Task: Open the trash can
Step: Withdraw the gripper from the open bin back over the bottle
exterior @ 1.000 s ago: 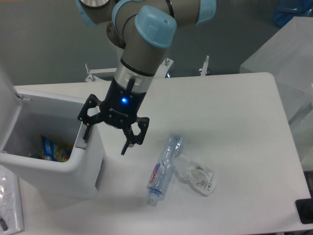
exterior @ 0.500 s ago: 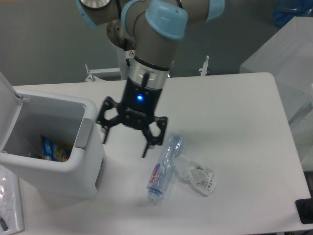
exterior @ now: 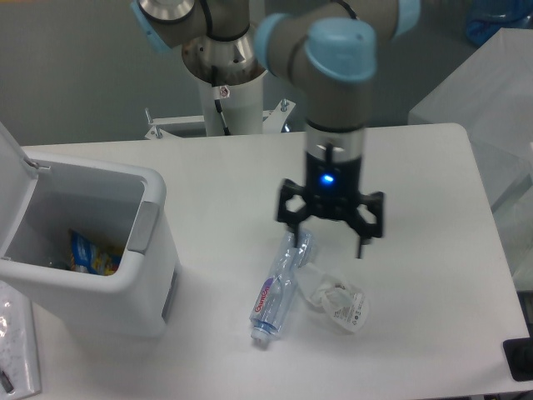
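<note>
Since a second ago the gripper (exterior: 332, 235) has swung from the trash can's rim across to mid-frame, where it hangs with fingers spread wide and holding nothing, high above the base end of the crushed bottle (exterior: 280, 288). At the left of the frame sits the trash can (exterior: 125, 275), its lid (exterior: 10, 179) tipped up and back, the grey push-tab (exterior: 141, 227) exposed and a blue wrapper (exterior: 87, 252) visible inside; the opening looks done. My worry from here: a descent would put the near finger onto the bottle and send it skidding into the crumpled label (exterior: 341, 302). A careless sweep back leftward could also knock the lid shut.
</note>
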